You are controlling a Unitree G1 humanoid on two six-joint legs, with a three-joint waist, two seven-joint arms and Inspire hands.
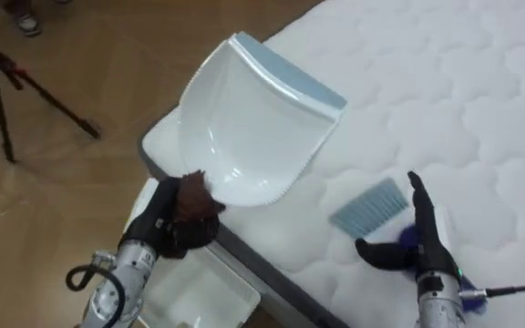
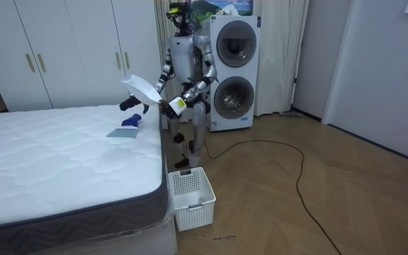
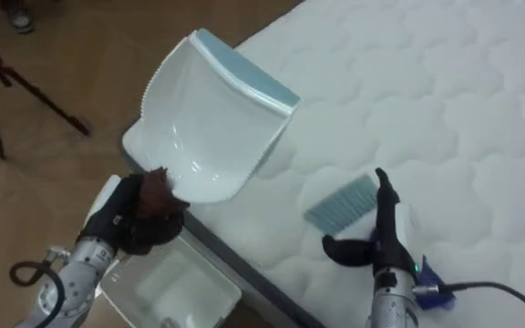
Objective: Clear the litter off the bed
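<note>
At the upper left, a tripod (image 1: 1,62) on the wooden floor is cut off by the frame. Below it, the left hand (image 1: 173,219) is curled tight around the handle of the white dustpan (image 1: 249,128). The handle itself is hidden inside the grasp, and a brownish patch where hand and pan meet is hard to make out. The pan is raised and tilted over the corner of the mattress (image 1: 445,100), with its pale blue lip farthest from the hand. A white basket (image 1: 210,293) stands on the floor under that corner, partly hidden by the left forearm and cut off at the bottom. To the right, the blue brush (image 1: 369,207) lies on the mattress near its edge, bristles in plain sight and its darker handle mostly hidden behind the right hand (image 1: 424,239). That hand has straight fingers and the thumb spread wide; it does not touch the brush. In the room view the robot stands at the mattress corner, the basket by its feet.
</note>
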